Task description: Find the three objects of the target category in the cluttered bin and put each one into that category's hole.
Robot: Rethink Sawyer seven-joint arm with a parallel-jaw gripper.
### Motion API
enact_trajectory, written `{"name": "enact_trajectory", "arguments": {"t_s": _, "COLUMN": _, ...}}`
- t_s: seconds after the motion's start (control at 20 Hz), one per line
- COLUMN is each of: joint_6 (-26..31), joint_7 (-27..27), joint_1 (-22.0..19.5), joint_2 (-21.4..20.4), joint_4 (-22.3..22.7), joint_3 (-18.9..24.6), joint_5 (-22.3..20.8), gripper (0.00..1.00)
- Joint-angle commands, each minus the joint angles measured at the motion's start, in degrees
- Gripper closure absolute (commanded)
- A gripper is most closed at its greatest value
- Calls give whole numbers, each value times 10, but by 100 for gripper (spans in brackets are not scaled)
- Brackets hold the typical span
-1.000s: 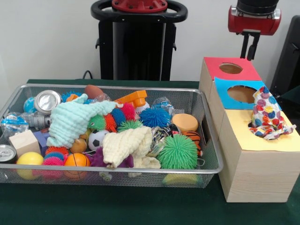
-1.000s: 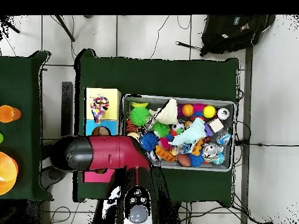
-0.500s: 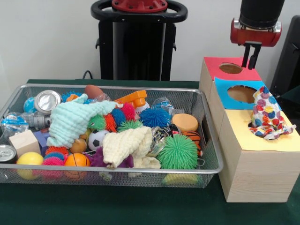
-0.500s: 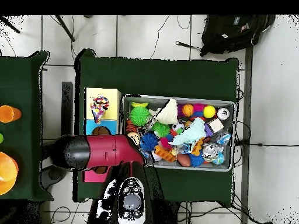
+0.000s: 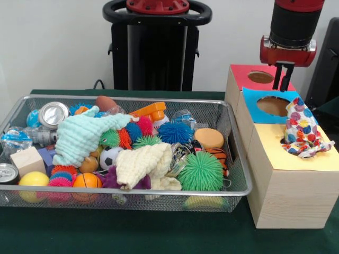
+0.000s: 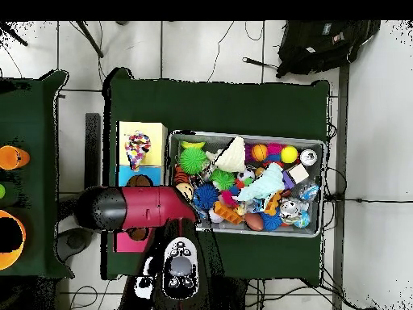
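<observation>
My gripper [image 5: 283, 80] hangs over the wooden box, just above the line where the red panel [image 5: 241, 71] meets the blue panel [image 5: 254, 100]. Its two fingers stand slightly apart, open, with nothing between them. A polka-dot cloth [image 5: 302, 129] is stuffed partly into the hole of the yellow panel [image 5: 296, 156]. The wire bin [image 5: 132, 191] holds a mint cloth [image 5: 85, 137], a cream cloth [image 5: 143, 164], spiky balls, sports balls, cans and blocks. From overhead my red arm [image 6: 137, 208] covers the gripper and the red panel; the polka-dot cloth [image 6: 138, 149] shows on the box.
A green spiky ball [image 5: 201, 172] lies by the bin's right wall, close to the box. The bin [image 6: 314, 145] sits right beside the box [image 6: 141, 129] in the overhead view. Orange things [image 6: 12, 157] stand on a second table at the left.
The gripper has come down toward the box top, staying over the red and blue panels. Nothing in the bin has moved.
</observation>
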Motion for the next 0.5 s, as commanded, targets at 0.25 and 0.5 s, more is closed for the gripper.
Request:
{"name": "enact_trajectory", "arguments": {"t_s": 0.25, "joint_6": 4, "joint_7": 112, "joint_1": 14, "joint_2": 14, "joint_4": -30, "joint_3": 29, "joint_5": 45, "gripper": 100}}
{"name": "enact_trajectory", "arguments": {"t_s": 0.5, "joint_6": 4, "joint_7": 113, "joint_1": 22, "joint_2": 25, "joint_4": -43, "joint_3": 34, "joint_5": 63, "gripper": 100}}
